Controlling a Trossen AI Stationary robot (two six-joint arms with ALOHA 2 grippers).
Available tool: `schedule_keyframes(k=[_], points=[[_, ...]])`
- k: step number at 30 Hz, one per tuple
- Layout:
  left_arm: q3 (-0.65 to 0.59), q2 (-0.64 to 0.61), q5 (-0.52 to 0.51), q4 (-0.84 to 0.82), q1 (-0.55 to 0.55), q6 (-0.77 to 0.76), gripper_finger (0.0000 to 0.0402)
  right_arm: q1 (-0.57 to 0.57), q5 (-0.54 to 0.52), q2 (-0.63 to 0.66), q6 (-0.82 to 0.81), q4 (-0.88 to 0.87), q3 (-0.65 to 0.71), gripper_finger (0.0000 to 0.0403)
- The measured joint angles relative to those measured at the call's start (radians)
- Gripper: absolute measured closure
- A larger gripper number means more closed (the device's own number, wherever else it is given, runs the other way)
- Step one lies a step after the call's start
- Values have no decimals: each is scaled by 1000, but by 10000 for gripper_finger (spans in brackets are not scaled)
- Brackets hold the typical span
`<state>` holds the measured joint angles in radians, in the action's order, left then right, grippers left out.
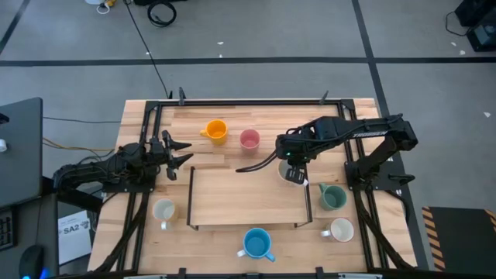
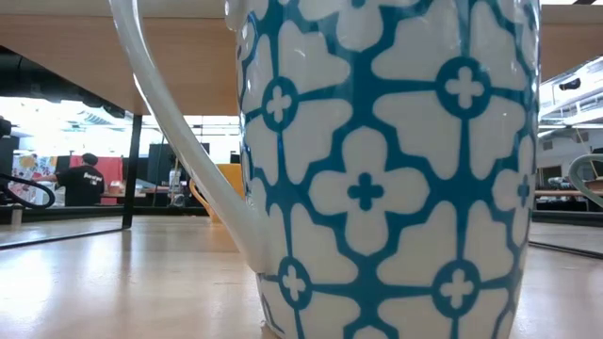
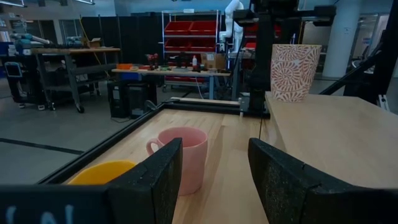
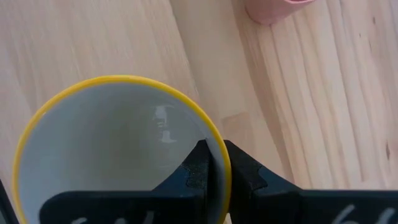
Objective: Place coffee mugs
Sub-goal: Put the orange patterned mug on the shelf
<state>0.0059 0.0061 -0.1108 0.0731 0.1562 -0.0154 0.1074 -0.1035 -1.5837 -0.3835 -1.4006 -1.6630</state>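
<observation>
- Legibly, only "SA2" reads, on a white label at the desk's 8 o'clock corner, off the wooden top.
- Every mug seen from above sits mouth up; none shows contents. In the right wrist view the yellow-rimmed mug is white inside and bare.
- Orange mug and pink mug stand side by side at 12 o'clock on the desk, behind the raised wooden shelf.
- Blue mug, patterned in blue and white flowers, stands at 6 o'clock with its white handle; it fills the low view.
- Dark green mug stands at 3 o'clock; a white mug sits at 4 o'clock, another cream mug at 8 o'clock.
- Right claw is pinched closed on the yellow-rimmed mug's rim, one finger inside and one outside, at the shelf's 2 o'clock corner.
- Left claw stands open and holds nothing at 9 o'clock, facing the pink mug.
- A red-patterned mug stands on the shelf's far end.
</observation>
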Motion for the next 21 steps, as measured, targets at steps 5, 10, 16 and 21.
schedule_keyframes(k=[5,10,16,21], points=[[0,0,0,-1,0,0,212,0,0,0,19,1,0,368],[0,0,0,-1,0,0,212,-5,1,-1,21,0,0,357],[0,0,0,-1,0,0,212,-6,1,-1,21,-3,1,332],[0,0,0,-1,0,0,212,-6,1,-1,21,-2,1,306]])
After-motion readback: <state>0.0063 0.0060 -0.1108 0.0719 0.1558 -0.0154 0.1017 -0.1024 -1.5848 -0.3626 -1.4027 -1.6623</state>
